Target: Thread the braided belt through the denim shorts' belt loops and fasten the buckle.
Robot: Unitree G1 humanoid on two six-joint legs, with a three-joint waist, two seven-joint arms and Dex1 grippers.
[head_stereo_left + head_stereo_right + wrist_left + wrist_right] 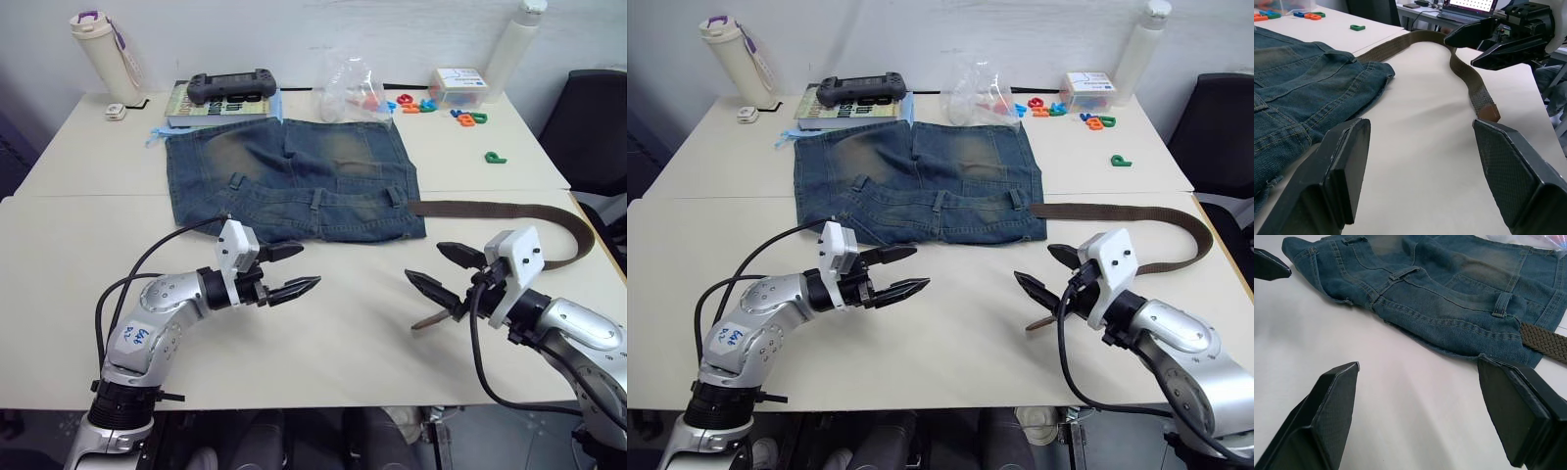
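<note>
The denim shorts lie flat at the table's middle, waistband toward me, with belt loops across it. The braided belt leaves the waistband's right corner, runs right, and curves back near the table edge. It ends in a tan tip on the table. My right gripper hovers open just above that tip, holding nothing. My left gripper is open and empty, just in front of the waistband's near edge. The buckle is hidden.
At the back stand a white bottle, a book with a game controller, a plastic bag, coloured letters, a clear box and a tall bottle. A black chair is at the right.
</note>
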